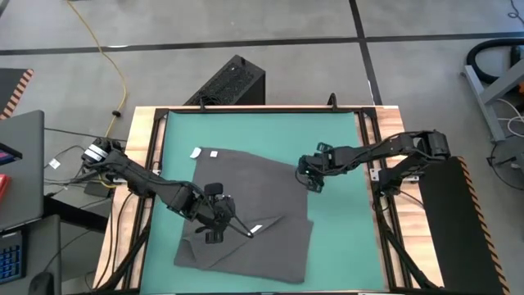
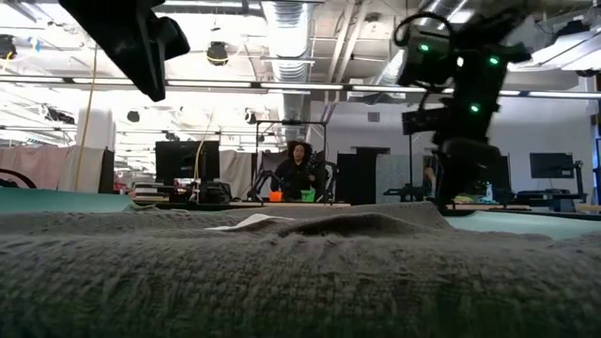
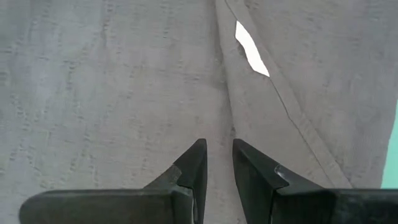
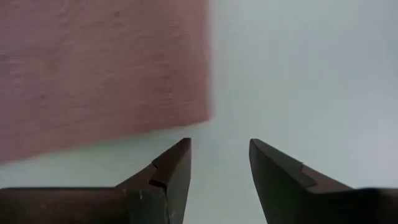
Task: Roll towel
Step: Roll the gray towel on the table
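Note:
The dark grey towel [image 1: 246, 205] lies spread on the green mat [image 1: 336, 139], with part of it folded over near a small white tag [image 1: 255, 229]. My left gripper [image 1: 223, 220] hovers over the towel's near middle. In its wrist view the fingers [image 3: 219, 149] stand a little apart with nothing between them, and the fold's hem and tag [image 3: 252, 50] lie ahead. My right gripper [image 1: 313, 179] is open over bare mat [image 4: 298, 62], just off the towel's far right corner [image 4: 208, 118]. In the low view the towel [image 2: 282, 272] fills the foreground.
Two small white bits [image 1: 196, 152] sit at the towel's far left corner. A black frame [image 1: 147, 123] borders the mat. A black box [image 1: 233, 82] stands past the far edge. Bare mat lies right of and beyond the towel. A person [image 2: 299, 169] sits far back in the room.

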Controlling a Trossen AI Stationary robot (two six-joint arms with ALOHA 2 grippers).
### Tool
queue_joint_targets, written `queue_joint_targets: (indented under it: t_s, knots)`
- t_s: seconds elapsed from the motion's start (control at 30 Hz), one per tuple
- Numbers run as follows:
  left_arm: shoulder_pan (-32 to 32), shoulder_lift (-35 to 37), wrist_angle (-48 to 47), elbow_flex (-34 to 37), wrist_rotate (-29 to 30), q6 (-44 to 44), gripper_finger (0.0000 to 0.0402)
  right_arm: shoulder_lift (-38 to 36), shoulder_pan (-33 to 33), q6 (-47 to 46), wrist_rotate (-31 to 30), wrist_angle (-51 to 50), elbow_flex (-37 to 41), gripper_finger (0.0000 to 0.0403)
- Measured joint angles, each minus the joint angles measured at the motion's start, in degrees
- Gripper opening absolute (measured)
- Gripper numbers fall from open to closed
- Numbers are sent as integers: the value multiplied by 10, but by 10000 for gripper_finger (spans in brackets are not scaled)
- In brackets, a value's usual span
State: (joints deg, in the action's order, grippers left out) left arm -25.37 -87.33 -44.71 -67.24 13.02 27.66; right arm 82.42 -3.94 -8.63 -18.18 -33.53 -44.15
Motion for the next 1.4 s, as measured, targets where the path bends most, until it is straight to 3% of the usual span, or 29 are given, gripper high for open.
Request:
queue_joint_targets:
  t_s: [0.1, 0.2, 0.5, 0.67, 1.13, 1.4]
  knots:
    - [2, 0, 14, 0, 4, 0, 66, -31, 8, 1, 18, 63, 38, 178]
    - [5, 0, 24, 0, 7, 5, 66, -66, 18, 21, 0, 113, 62, 177]
    - [12, 0, 44, 0, 23, 11, 66, -116, 24, 61, -16, 154, 141, 177]
    - [18, 0, 69, 0, 26, 0, 66, -112, 24, 88, -15, 240, 171, 177]
    - [45, 0, 74, 0, 24, 2, 66, -19, 23, 152, -18, 349, 178, 177]
    - [45, 0, 77, 0, 27, 2, 66, -28, 22, 161, -113, 353, 174, 161]
